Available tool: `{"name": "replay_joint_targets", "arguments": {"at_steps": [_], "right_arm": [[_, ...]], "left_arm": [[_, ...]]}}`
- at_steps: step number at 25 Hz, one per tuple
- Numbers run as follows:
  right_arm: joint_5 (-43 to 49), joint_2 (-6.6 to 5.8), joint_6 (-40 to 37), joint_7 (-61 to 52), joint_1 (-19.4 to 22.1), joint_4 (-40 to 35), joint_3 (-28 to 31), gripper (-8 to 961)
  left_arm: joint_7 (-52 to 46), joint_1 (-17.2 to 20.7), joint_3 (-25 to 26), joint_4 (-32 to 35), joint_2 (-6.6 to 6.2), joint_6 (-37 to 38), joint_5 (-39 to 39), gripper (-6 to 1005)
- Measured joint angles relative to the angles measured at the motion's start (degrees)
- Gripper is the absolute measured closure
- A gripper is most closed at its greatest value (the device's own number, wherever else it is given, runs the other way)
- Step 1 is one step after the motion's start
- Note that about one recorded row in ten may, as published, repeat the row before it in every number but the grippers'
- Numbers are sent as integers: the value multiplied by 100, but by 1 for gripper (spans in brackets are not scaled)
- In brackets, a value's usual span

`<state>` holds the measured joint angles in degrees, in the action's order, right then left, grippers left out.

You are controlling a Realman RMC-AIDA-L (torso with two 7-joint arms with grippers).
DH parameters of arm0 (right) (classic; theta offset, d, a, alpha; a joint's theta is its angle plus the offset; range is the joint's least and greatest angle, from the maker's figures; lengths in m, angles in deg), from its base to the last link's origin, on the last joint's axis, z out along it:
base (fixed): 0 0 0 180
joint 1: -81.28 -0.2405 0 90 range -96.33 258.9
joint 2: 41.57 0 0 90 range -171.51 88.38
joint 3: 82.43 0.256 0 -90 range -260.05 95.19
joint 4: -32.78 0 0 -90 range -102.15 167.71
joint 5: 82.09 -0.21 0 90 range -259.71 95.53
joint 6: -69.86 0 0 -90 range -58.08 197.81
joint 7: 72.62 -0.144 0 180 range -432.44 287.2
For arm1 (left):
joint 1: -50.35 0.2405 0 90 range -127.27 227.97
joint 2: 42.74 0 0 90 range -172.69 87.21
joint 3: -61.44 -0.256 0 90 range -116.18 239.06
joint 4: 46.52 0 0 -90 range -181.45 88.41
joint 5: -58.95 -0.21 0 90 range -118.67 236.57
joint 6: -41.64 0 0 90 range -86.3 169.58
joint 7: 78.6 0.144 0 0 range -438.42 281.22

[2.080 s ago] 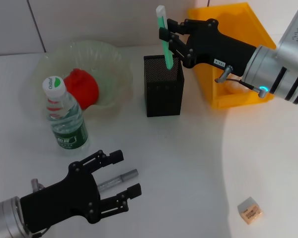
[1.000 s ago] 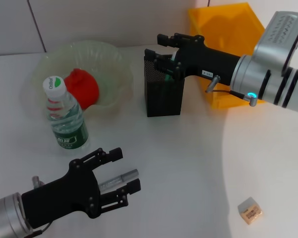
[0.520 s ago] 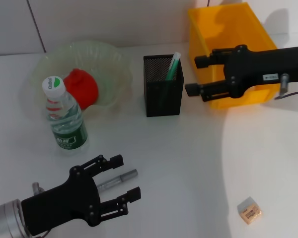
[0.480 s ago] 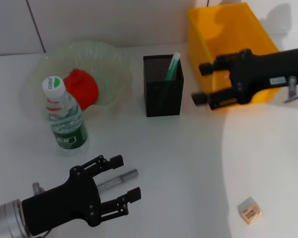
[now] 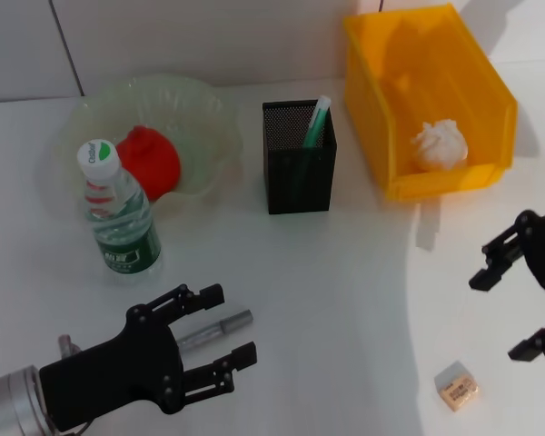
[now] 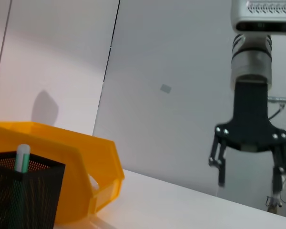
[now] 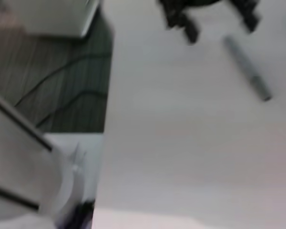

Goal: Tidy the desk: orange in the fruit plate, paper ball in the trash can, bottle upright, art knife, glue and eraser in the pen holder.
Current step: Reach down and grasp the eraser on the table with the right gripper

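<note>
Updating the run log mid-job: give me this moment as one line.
left gripper: open over art knife | right gripper: open, empty, above eraser | green glue: in pen holder

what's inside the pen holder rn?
One green stick with a pale cap leans in the black mesh pen holder, cap above the rim. Its bottom is hidden by the mesh walls.

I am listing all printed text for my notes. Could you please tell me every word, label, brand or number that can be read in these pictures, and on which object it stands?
Bottle cap: green print, too small to read.
Bottle label: green with white print, too blurred to read.
Eraser: some orange marks, not readable.
Pen holder, yellow bin, both grippers: no readable text.
</note>
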<state>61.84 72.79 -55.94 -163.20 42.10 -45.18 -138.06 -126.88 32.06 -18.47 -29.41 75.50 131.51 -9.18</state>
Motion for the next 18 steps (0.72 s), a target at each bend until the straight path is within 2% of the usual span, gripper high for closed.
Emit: {"name": "replay_joint_targets", "arguments": {"at_steps": [1, 5, 8, 10, 11, 15, 18], "right_arm": [[0, 0, 0, 0, 0, 0, 0, 150], [239, 147, 61, 457, 79, -69, -445, 151], [284, 202, 98, 642, 92, -83, -500, 151], [541, 308, 305, 911, 129, -78, -691, 151], [541, 308, 305, 911, 129, -78, -691, 150], [815, 446, 522, 1109, 178, -5, -1073, 150], [824, 461, 545, 1133, 176, 30, -1209, 150]], "left_arm": [[0, 0, 0, 0, 0, 0, 0, 170], [7, 4, 10, 75, 6, -12, 14, 170], [8, 7, 11, 167, 5, -6, 34, 171], [3, -10, 16, 223, 10, -63, 39, 171], [4, -11, 33, 228, 12, -80, 42, 171], [6, -8, 93, 235, 20, -100, 47, 170], [6, -7, 92, 235, 27, -115, 47, 170]]}}
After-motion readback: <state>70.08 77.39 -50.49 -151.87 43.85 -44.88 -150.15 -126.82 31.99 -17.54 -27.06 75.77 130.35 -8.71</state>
